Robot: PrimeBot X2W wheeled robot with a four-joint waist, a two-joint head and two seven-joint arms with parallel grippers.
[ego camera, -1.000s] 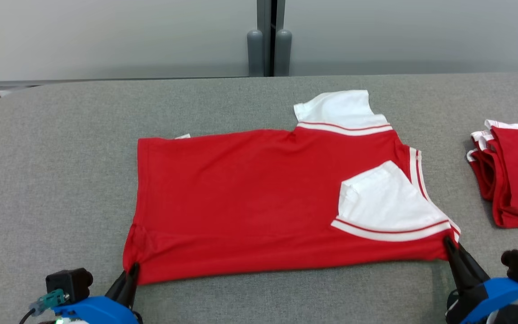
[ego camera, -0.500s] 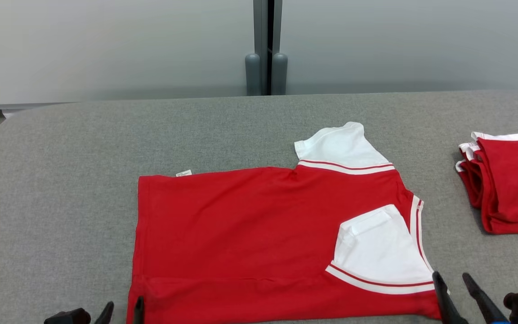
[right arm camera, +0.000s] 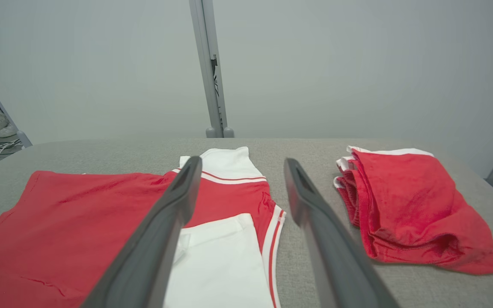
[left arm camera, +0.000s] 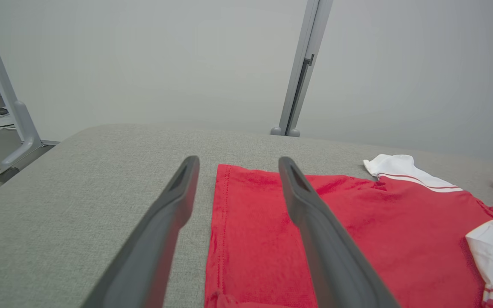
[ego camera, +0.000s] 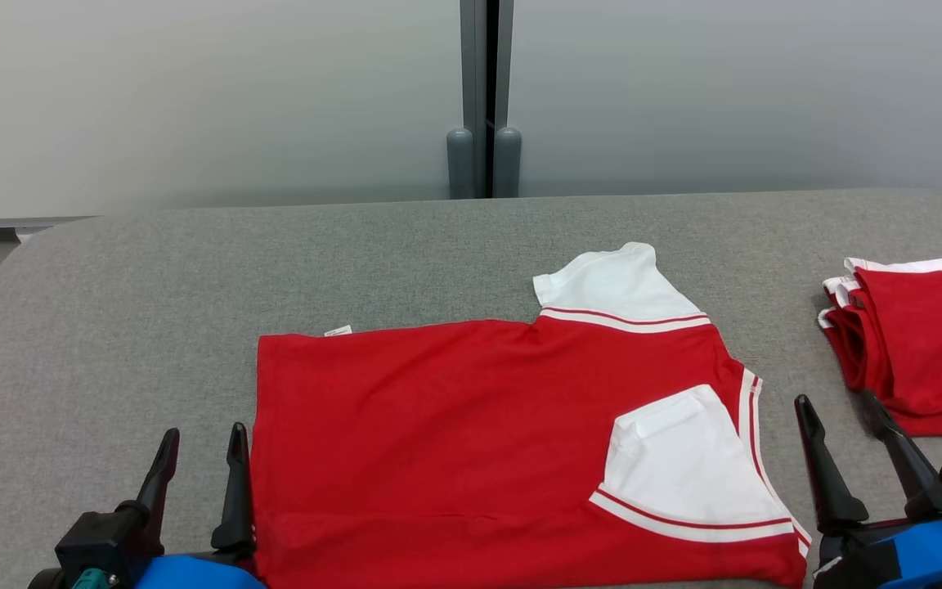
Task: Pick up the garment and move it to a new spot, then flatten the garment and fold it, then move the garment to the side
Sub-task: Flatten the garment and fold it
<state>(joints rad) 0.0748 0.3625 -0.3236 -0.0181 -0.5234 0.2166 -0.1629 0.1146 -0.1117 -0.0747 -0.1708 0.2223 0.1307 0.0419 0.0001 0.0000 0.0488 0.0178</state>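
The garment (ego camera: 455,442) is a red shirt with white sleeves, lying flat on the grey table with its near long side folded over. One white sleeve (ego camera: 614,286) sticks out at the back; the other (ego camera: 679,466) lies folded onto the red body. My left gripper (ego camera: 203,438) stands open at the shirt's near left corner, lifted off the cloth, nothing between its fingers. My right gripper (ego camera: 839,406) is open too, just right of the collar end. The left wrist view shows the hem (left arm camera: 223,222) between open fingers (left arm camera: 310,214); the shirt (right arm camera: 79,214) also appears in the right wrist view.
A pile of folded red and white garments (ego camera: 912,343) sits at the table's right edge, close beside my right gripper; the pile (right arm camera: 405,209) shows in the right wrist view. Grey table (ego camera: 152,303) spreads wide to the left and back. A grey partition post (ego camera: 483,155) stands behind.
Both grippers let go of the shirt's near corners, opened and rose clear of it. The head camera tilted up, so the whole picture shifted down.
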